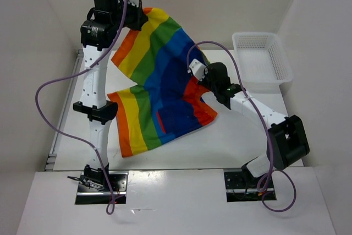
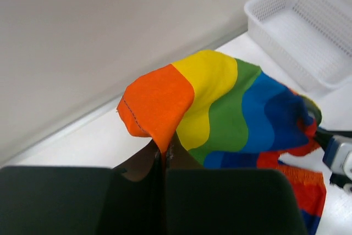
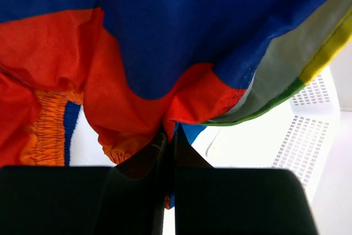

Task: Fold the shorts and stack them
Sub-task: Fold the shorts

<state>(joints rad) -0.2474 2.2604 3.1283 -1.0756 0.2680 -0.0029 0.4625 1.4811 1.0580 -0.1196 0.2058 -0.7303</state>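
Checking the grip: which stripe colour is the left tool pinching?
Orange stripe, clearest in left wrist view.

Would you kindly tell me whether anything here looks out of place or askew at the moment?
Nothing damaged or spilled. The shorts hang crooked between the left gripper, pinching an orange corner high up, and the right gripper, pinching a red edge lower; one leg rests on the table.

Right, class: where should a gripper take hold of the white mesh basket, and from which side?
Probably the near wall of the basket, at its rim, coming down from above: it sits upright and open-topped, so that thin wall slips between open jaws, one inside, one outside.
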